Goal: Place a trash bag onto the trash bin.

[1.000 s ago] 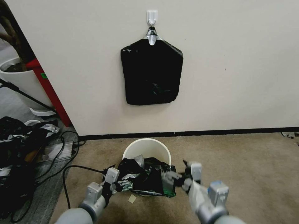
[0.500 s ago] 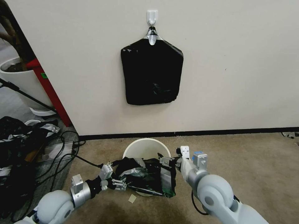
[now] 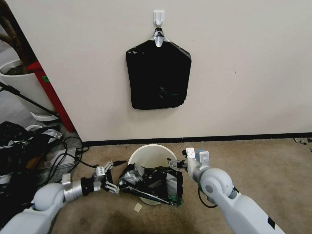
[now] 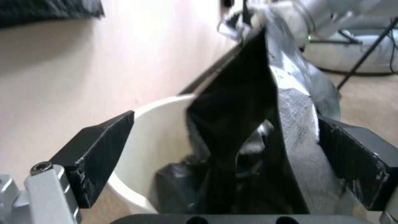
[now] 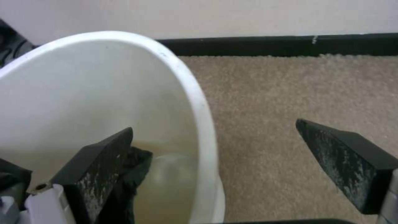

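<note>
Both my end effectors, left (image 3: pixel 109 177) and right (image 3: pixel 174 163), have spread and let go; the trash bag (image 3: pixel 152 185) slumps half-draped across the trash bin (image 3: pixel 152 155), lower centre.

beige carpet floor (image 3: pixel 260 169), trash bin (image 3: pixel 152 155), black cables (image 3: pixel 70 152), paper scrap (image 3: pixel 138 207)

Black pack (image 3: pixel 158 76) on wall hook (image 3: pixel 158 17) — cables (image 3: pixel 70 149) left.

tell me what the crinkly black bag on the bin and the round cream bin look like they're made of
The crinkly black trash bag looks like thin plastic film: glossy, creased, with greyish sheen on its folds. The round cream-white trash bin looks like moulded hard plastic: a smooth, seamless wall with a faint sheen and an even rolled rim, though the look alone cannot confirm it.
</note>
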`<state>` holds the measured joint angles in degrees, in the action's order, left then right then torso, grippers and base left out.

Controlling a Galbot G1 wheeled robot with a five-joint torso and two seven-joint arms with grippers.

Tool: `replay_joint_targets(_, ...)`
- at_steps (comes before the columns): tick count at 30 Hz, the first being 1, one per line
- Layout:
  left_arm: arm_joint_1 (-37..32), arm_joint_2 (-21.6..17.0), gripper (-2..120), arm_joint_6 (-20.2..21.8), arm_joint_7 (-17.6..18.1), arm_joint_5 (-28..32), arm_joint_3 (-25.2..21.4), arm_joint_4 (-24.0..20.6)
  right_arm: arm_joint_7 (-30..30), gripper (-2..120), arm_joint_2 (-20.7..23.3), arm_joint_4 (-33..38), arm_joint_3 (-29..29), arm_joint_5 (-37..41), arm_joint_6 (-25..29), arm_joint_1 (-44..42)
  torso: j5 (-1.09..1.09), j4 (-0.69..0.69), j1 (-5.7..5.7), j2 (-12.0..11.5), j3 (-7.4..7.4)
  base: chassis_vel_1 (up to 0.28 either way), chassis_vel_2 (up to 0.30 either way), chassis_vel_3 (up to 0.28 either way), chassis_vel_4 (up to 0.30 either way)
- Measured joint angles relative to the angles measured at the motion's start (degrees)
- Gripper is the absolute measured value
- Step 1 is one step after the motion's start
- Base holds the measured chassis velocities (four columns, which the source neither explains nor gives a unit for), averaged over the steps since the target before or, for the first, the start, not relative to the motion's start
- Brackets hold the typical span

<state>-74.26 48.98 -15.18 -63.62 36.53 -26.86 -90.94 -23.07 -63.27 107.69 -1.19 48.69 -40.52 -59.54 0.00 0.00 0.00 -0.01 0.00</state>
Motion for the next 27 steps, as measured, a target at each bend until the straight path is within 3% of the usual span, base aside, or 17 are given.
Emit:
replay_joint_targets(4,0.7,0.2,100,-0.8,-3.3,3.2,0.0,0.8,2.1,95,-0.8,-1.8,0.9,-1.2,-0.2,1.5,0.0,0.01,0.0,0.0,0.0,0.0,0.0,0.0,0.0)
replay_joint_targets(6,1.5,0.6,100,-1.1,-6.5,4.9,0.0,1.8,3.4,84,-1.3,-2.6,1.0,-2.0,-0.2,1.8,0.0,0.01,0.0,0.0,0.0,0.0,0.0,0.0,0.0)
replay_joint_targets(11,3.1,0.7,100,-0.8,-10.7,6.4,-0.9,3.1,3.6,68,-1.9,-3.0,1.2,-3.2,-0.2,1.4,0.0,0.0,0.0,0.0,0.0,0.0,0.0,0.0,0.0)
replay_joint_targets(19,4.4,1.5,100,-0.3,-13.2,8.0,-2.4,4.6,-2.5,40,-3.7,-2.9,0.6,-1.8,0.6,0.0,0.0,0.01,0.0,0.0,0.0,0.0,0.0,0.0,0.0)
replay_joint_targets(20,4.5,1.9,100,-0.5,-12.0,8.9,-2.7,4.6,-4.2,34,-3.8,-2.4,0.4,-0.7,1.9,-0.8,0.0,0.0,0.0,0.0,0.0,0.0,0.0,0.0,0.0)
replay_joint_targets(22,4.5,2.2,100,-0.9,-10.5,9.6,-2.9,4.6,-5.1,32,-3.9,-2.2,0.2,0.0,2.7,-1.1,0.0,0.0,0.0,0.0,-0.01,0.0,0.0,0.0,0.0)
replay_joint_targets(24,4.1,3.3,100,-2.8,-2.9,11.4,-3.2,4.2,-9.4,19,-4.4,-0.9,-0.5,3.5,6.7,-3.0,0.0,0.01,0.0,0.0,0.0,0.0,0.0,0.0,0.0)
replay_joint_targets(25,4.1,3.3,100,-2.8,-2.9,11.4,-3.2,4.2,-9.4,19,-4.4,-0.9,-0.5,3.5,6.7,-3.0,0.0,0.01,0.0,0.0,0.0,0.0,0.0,0.0,0.0)
replay_joint_targets(27,3.8,3.7,100,-3.7,0.5,11.8,-3.2,3.8,-11.4,13,-4.7,-0.3,-0.7,4.8,8.4,-3.7,0.0,0.01,0.0,0.0,-0.01,0.0,0.0,0.0,0.0)
